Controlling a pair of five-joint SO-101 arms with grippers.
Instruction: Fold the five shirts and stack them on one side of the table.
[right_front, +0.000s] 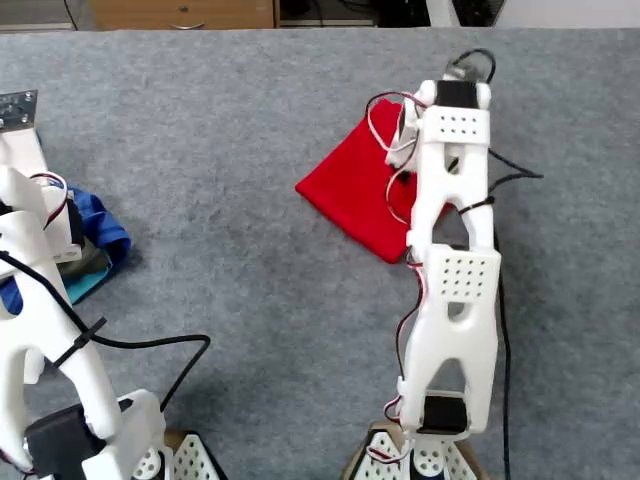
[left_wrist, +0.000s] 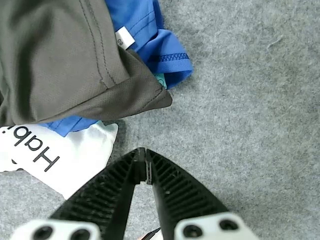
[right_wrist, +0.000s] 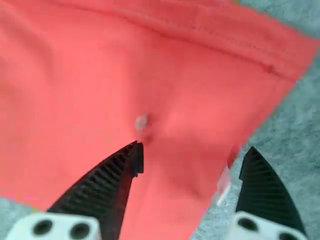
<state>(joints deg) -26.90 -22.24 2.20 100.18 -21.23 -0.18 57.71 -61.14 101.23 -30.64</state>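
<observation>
Folded red shirt (right_front: 350, 190) far centre-right on counter (right_front: 250, 320); right jaws open just above it. Pinch every layer (else it unfolds), carry to stack (right_front: 105, 235) at left. Left jaws closed, empty.

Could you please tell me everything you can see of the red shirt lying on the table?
The red fabric shirt lies folded into a flat, roughly four-sided shape, set cornerwise on the grey felt-like table cover, towards the far side. A stitched hem runs along one edge, and the thin, smooth cloth has a small pucker. The right arm covers its right part; the black right claw stands open over it, contact unclear.
</observation>
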